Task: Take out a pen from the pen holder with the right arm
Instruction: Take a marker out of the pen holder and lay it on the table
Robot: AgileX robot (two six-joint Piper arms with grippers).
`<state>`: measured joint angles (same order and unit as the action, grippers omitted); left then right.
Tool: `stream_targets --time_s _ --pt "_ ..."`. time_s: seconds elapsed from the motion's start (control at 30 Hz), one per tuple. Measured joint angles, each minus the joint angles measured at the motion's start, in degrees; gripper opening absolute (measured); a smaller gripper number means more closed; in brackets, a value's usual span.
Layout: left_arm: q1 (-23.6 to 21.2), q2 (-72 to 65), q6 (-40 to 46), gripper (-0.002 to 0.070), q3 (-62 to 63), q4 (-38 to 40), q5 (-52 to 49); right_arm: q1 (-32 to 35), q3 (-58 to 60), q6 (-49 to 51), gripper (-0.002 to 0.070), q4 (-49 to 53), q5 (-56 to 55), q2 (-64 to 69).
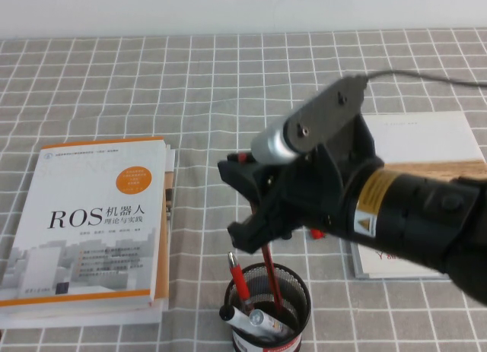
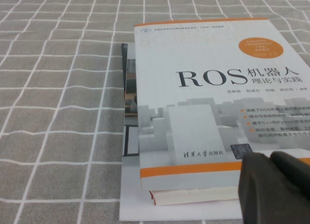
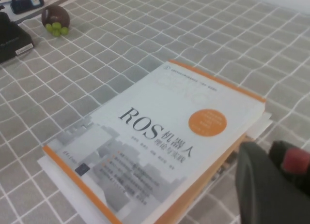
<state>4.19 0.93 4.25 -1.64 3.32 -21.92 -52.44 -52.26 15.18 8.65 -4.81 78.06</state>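
Note:
A black mesh pen holder stands at the table's near edge with several pens in it. My right gripper hangs just above it, shut on a thin red pen. The pen's lower end still reaches down into the holder, and its red top pokes out above the fingers. The right wrist view shows that red top between the dark fingers. Another red pen and a white marker lean in the holder. My left gripper hovers shut over the book's corner.
A white and orange ROS book lies on a stack left of the holder. Another white book lies to the right, under my right arm. Off to the left, a brown object with green grapes and a black box sit on the checked cloth.

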Motion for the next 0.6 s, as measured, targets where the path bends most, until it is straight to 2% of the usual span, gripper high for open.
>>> stream_targets --time_s 0.3,0.6 --pt "0.0 0.0 0.0 -0.0003 0.0 0.0 0.0 0.4 -8.3 -0.1 -0.0001 4.8 5.3 -0.6" --pt "0.0 0.0 0.0 -0.0003 0.0 0.0 0.0 6.5 -14.4 -0.1 -0.0001 5.4 4.2 2.6"
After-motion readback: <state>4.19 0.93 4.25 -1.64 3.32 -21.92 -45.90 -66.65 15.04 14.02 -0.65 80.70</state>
